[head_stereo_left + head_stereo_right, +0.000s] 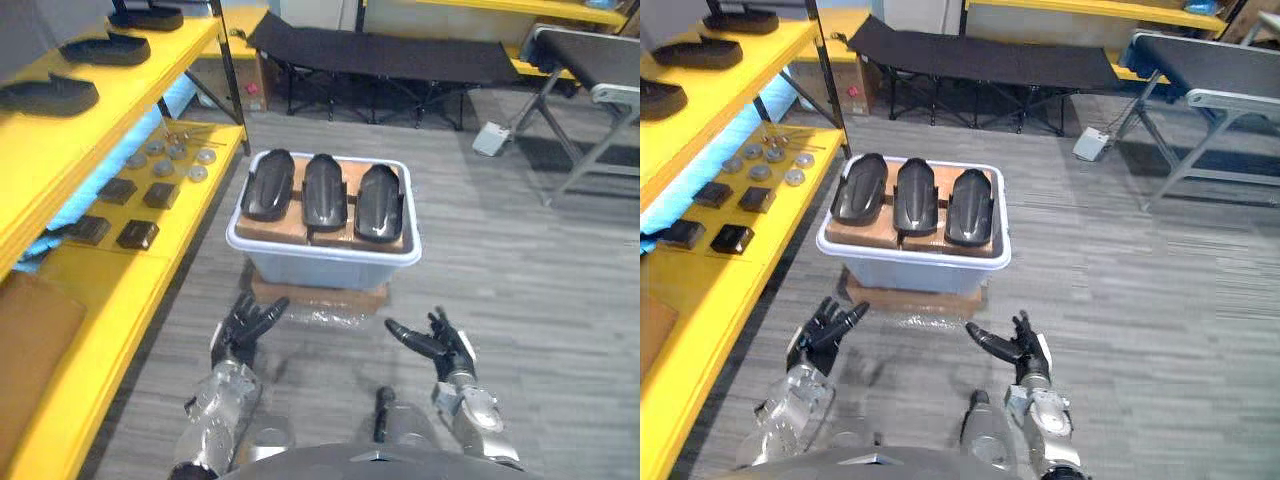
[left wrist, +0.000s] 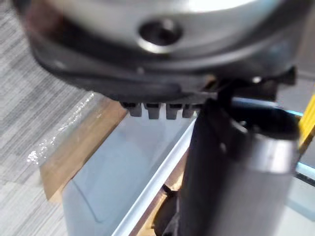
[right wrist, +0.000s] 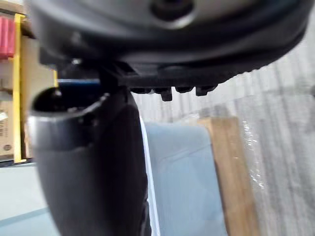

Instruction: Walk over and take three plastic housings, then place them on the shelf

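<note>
Head stereo pair: high, facing down and forward, mid-distance; both eyes share the pale bin (image 1: 320,268) and yellow shelf (image 1: 140,290). Wrist cameras: very close, along left hand (image 2: 147,78) and right hand (image 3: 172,54), both facing the bin's wall.

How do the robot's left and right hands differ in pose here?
The left hand reaches close to the cardboard under the bin; the right hand hangs further back. The left hand's fingers point ahead towards the bin, the right hand's also ahead, its thumb sideways towards the left. Both are open, empty, short of the three housings.
</note>
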Controlling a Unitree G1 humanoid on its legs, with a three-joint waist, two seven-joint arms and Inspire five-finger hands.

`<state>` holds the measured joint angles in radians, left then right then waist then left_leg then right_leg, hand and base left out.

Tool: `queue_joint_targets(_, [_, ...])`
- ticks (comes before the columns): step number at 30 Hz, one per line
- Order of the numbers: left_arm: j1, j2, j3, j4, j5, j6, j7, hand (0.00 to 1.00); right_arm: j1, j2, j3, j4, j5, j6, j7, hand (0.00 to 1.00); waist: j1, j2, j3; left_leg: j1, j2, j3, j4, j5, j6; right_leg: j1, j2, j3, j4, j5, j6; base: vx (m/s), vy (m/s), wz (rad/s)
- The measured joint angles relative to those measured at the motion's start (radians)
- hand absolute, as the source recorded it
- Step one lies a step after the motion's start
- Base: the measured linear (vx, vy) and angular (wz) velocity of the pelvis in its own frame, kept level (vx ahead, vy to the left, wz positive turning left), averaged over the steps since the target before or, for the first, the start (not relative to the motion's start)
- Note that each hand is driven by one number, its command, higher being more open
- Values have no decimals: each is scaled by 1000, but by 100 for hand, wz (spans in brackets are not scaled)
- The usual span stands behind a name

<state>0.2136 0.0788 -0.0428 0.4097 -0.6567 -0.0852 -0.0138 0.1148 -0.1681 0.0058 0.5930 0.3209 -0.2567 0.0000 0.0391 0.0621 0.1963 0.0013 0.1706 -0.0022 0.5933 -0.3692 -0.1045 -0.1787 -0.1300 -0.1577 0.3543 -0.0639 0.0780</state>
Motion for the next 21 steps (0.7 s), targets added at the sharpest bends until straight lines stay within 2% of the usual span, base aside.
queue_joint_targets(1, [1, -6, -1, 7, 0, 1, -2, 100, -1, -1, -8, -11, 0, 1, -6, 100, -10, -1, 8, -36, 3, -7, 75, 45, -2, 15, -2, -11, 0, -11, -7, 379, -325, 45])
queue_joint_targets(2, [7, -16, 1, 23, 1, 2, -3, 100, 10, -5, -10, -41, -1, 10, -10, 100, -17, -2, 21, -97, 18, -7, 227, 162, 2, 71, 2, -26, -21, -23, -32, 269, -273, 38])
queue_joint_targets(3, [10, -22, 0, 26, 1, 3, -9, 100, 37, -1, -14, -80, -2, 12, -10, 100, -16, -14, 41, -137, 37, 2, 305, 184, 5, 143, 5, -42, -65, -27, -40, 274, -244, 27])
queue_joint_targets(4, [11, -22, -2, 26, 2, 2, -16, 100, 48, 4, -17, -96, -2, 12, -11, 100, -15, -17, 42, -142, 39, 21, 290, 160, 3, 169, 4, -48, -88, -24, -41, 249, -187, 14])
queue_joint_targets(5, [10, -20, -11, 24, 2, 2, -28, 100, 70, 8, -34, -137, -2, 11, -8, 100, -17, -21, 40, -141, 41, 71, 187, 133, 14, 205, -1, -66, -133, -15, -39, 187, -128, 5])
queue_joint_targets(6, [6, -19, -20, 19, 2, 0, -34, 100, 80, 11, -44, -161, -3, 8, -7, 100, -23, -19, 39, -138, 39, 100, 103, 132, 19, 218, -2, -70, -154, -13, -38, 234, -101, 14])
queue_joint_targets(7, [-9, -19, -38, 12, 2, -2, -45, 100, 109, 18, -56, -213, -5, 1, -5, 100, -42, -12, 37, -134, 30, 139, -67, 146, 24, 233, -2, -84, -187, -8, -33, 307, -2, 18])
queue_joint_targets(8, [-34, -19, -58, 14, 1, -2, -45, 100, 130, 15, -70, -256, -45, -14, 1, 100, -53, -4, 34, -131, 20, 153, -205, 216, 22, 233, -1, -89, -196, -7, -29, 257, 18, 11])
queue_joint_targets(10, [-59, -17, -73, 16, 1, -2, -41, 100, 158, 1, -74, -315, -94, -21, 16, 100, -67, 14, 24, -112, 15, 150, -294, 315, 15, 222, 10, -69, -198, -6, -11, 236, 90, -26])
queue_joint_targets(11, [-69, -3, -71, 19, 1, -3, -36, 100, 164, 14, -67, -345, -120, -21, 19, 100, -70, -17, 31, -89, -3, 174, -326, 316, 16, 215, -7, -51, -200, -1, 0, 238, 126, -46])
queue_joint_targets(14, [-89, 21, -73, 17, 4, -4, -36, 100, 208, 25, -27, -466, -117, -21, 41, 100, -72, -57, 27, -43, -37, 221, -388, 318, 25, 223, -30, -18, -237, 16, 26, 192, 111, -38])
queue_joint_targets(17, [-88, 29, -73, 13, 1, -18, -28, 100, 214, 24, -9, -543, -116, -20, 38, 100, -76, -58, 21, -1, -57, 238, -420, 319, 30, 254, -45, -7, -271, 24, 38, 90, 51, -13])
queue_joint_targets(21, [-85, 46, -75, 15, -3, -25, -14, 100, 175, 10, -9, -544, -108, 10, 7, 100, -75, -53, 18, 7, -53, 239, -428, 319, 30, 258, -41, -10, -276, 24, 38, -1, -4, -1])
